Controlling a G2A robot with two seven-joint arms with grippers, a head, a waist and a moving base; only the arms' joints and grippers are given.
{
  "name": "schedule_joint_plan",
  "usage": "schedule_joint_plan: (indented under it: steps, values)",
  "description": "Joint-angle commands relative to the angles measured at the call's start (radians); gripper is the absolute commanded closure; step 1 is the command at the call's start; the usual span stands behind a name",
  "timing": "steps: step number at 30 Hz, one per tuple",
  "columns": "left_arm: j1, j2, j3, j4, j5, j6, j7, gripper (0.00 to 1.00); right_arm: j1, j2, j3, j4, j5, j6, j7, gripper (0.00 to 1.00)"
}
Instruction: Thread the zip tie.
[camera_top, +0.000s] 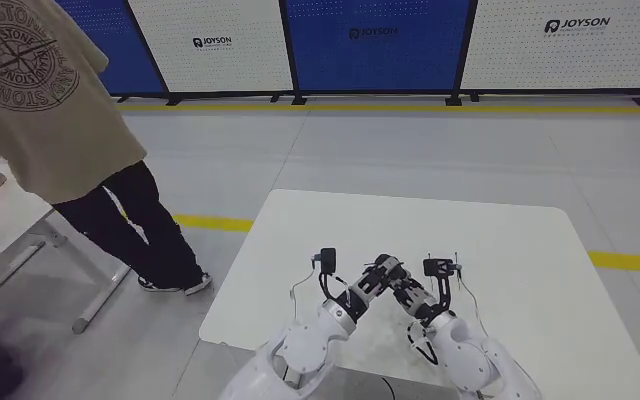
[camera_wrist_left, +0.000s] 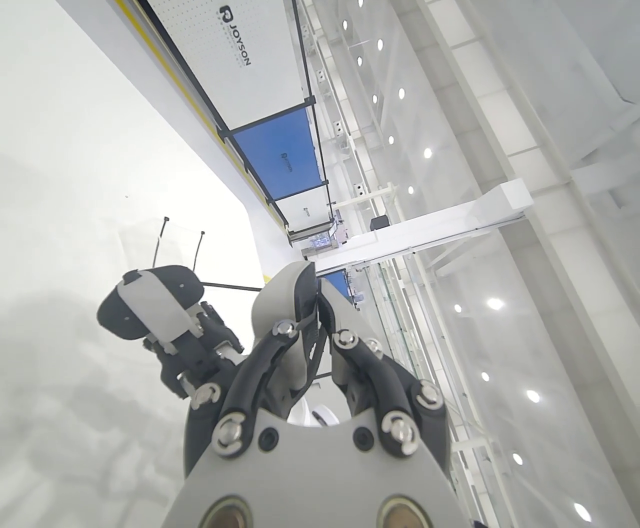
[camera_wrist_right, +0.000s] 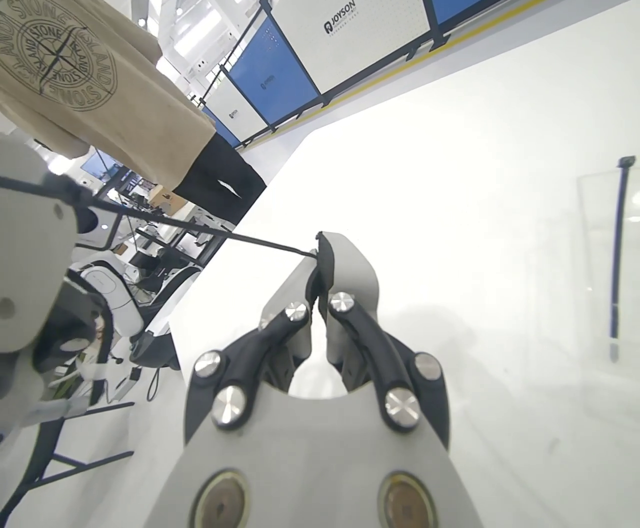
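I hold zip tie (camera_wrist_right: 200, 226) spanning straight between left gripper (camera_wrist_left: 311, 290) and right gripper (camera_wrist_right: 319, 260), both jaws pinched on its ends

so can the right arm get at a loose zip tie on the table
Probably not yet: the right gripper is shut on the held zip tie, which the left gripper also grips. Nothing blocks the loose zip tie.

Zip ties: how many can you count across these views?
3. One zip tie stretches between the left gripper and right gripper. A second tie and a third tie sit side by side at a clear holder on the table. More may be hidden.
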Motion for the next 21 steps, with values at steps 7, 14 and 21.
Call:
schedule_joint_plan:
  steps: [7, 14, 21]
  values:
    - [-0.005, -0.001, -0.004, 0.008, 0.023, 0.020, 0.036, 1.00, -0.002, 0.000, 0.005, -0.002, 0.019, -0.004, -0.007, 0.55]
    - [-0.016, -0.007, -0.019, 0.047, 0.027, 0.013, 0.128, 1.00, -0.052, 0.011, 0.075, -0.056, 0.086, -0.027, -0.044, 0.00]
    - [-0.012, 0.000, -0.065, 0.060, 0.026, 0.040, 0.105, 1.00, -0.133, 0.020, 0.196, -0.126, 0.302, -0.112, -0.126, 0.00]
